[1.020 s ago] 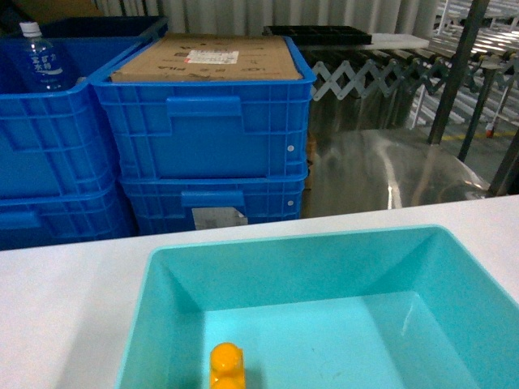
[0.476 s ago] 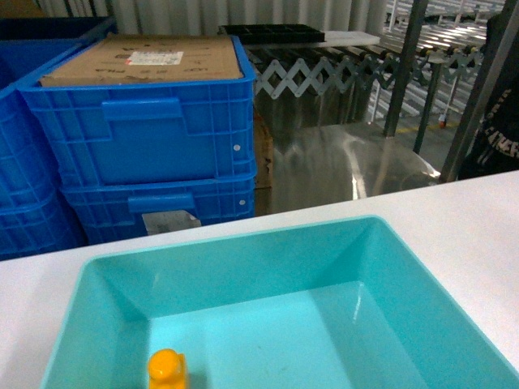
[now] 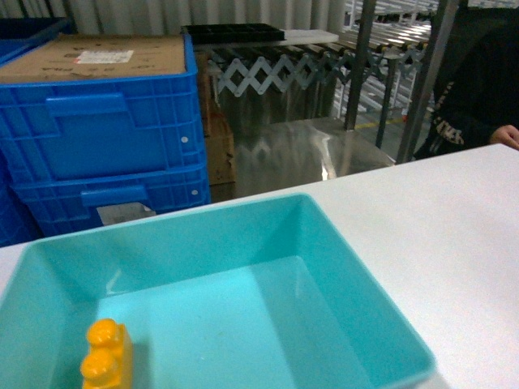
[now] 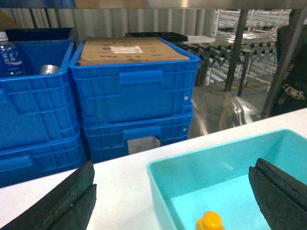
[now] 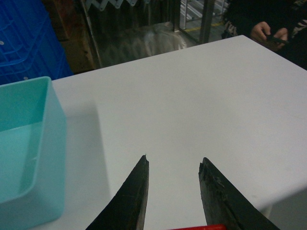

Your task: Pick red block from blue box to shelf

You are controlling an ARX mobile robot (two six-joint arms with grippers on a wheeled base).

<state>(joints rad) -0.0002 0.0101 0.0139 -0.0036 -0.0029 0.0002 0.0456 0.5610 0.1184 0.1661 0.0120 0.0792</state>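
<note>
The blue box (image 3: pixel 357 275) sits on the white tabletop (image 3: pixel 454 227), and the only block visible inside it is an orange-yellow studded block (image 3: pixel 105 365) near its left wall. The red block cannot be seen in the box in any view; a thin red sliver at the bottom edge of the right wrist view, between the fingers, may be it, though that cannot be confirmed. The right gripper (image 5: pixel 173 196) hangs over bare tabletop just right of the box, fingers parted, apparently clear of the tub. The left gripper (image 4: pixel 172 191) hovers near the box's left rim, its pads wide apart. Stacked dark blue ribbed crates (image 3: pixel 105 138) stand beyond the box. The shelf's steel posts (image 3: pixel 361 65) rise well behind it, beside a bystander (image 3: pixel 478 89).
</note>
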